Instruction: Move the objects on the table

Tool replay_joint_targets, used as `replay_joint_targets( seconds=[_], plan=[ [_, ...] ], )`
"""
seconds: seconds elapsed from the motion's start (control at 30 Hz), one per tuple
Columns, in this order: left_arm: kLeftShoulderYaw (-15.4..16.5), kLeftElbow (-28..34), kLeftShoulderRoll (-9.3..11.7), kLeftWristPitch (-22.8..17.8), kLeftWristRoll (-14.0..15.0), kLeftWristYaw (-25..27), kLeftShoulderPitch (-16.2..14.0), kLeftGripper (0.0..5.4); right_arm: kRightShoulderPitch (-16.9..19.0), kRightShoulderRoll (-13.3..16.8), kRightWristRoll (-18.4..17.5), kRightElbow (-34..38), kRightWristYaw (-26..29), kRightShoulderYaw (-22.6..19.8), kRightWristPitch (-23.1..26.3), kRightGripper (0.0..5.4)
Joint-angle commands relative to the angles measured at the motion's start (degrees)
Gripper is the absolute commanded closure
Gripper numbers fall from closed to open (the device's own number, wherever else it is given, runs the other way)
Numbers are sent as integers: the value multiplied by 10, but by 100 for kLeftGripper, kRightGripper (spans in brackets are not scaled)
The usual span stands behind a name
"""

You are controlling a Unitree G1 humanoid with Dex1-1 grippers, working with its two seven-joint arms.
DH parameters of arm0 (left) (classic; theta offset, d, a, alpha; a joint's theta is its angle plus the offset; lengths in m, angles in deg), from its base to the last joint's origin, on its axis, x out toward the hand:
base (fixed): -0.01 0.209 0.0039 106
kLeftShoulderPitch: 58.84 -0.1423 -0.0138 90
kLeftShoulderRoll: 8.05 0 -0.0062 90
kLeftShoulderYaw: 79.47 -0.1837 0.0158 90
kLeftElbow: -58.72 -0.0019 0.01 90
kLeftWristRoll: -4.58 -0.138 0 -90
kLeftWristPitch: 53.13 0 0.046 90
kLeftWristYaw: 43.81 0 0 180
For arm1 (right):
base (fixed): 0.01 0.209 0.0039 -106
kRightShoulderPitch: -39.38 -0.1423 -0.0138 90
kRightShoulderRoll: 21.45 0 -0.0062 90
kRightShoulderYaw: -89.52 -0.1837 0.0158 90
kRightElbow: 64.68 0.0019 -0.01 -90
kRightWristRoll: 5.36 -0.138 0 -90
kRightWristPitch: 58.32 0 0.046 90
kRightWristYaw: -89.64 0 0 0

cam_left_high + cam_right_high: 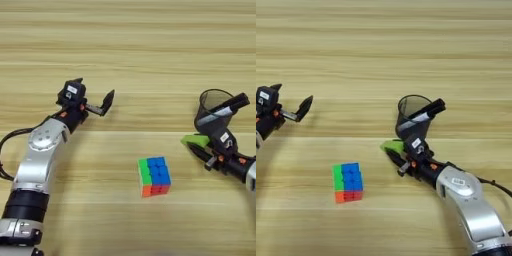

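Observation:
The multicoloured puzzle cube (pixel 154 176) sits on the table (pixel 125 40) at the centre front, with neither arm touching it. At the right stands a black mesh pen cup (pixel 411 107) with a black-and-white marker (pixel 428 111) leaning out of it. A flat bright-green block (pixel 390 145) lies just in front of the cup. My right gripper (pixel 402 145) is closed, one finger on each side of the block's right end, its upper finger close against the cup. At the left my left gripper (pixel 94 92) stands open over bare wood with nothing between its fingers.
Bare wood-grain planks run across the far half of the table (pixel 381 40). A black cable (pixel 6 145) loops beside my left arm at the left edge. The cube stands roughly midway between the two arms.

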Motion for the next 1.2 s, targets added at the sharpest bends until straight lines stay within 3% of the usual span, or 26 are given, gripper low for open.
replay_joint_targets(
  seconds=[0.03,0.67,0.93,1.2],
  plan=[
    [4,-6,-1,5,-6,1,8,0,15,3,8,-7,1,8,23,372],
    [8,-5,-4,7,-8,5,7,0,17,0,1,14,7,4,18,171],
    [7,-7,-5,9,-9,6,7,0,26,0,-21,68,34,7,-22,81],
    [7,-10,-6,11,-11,5,8,0,53,11,-63,123,107,19,-81,5]
  ],
)
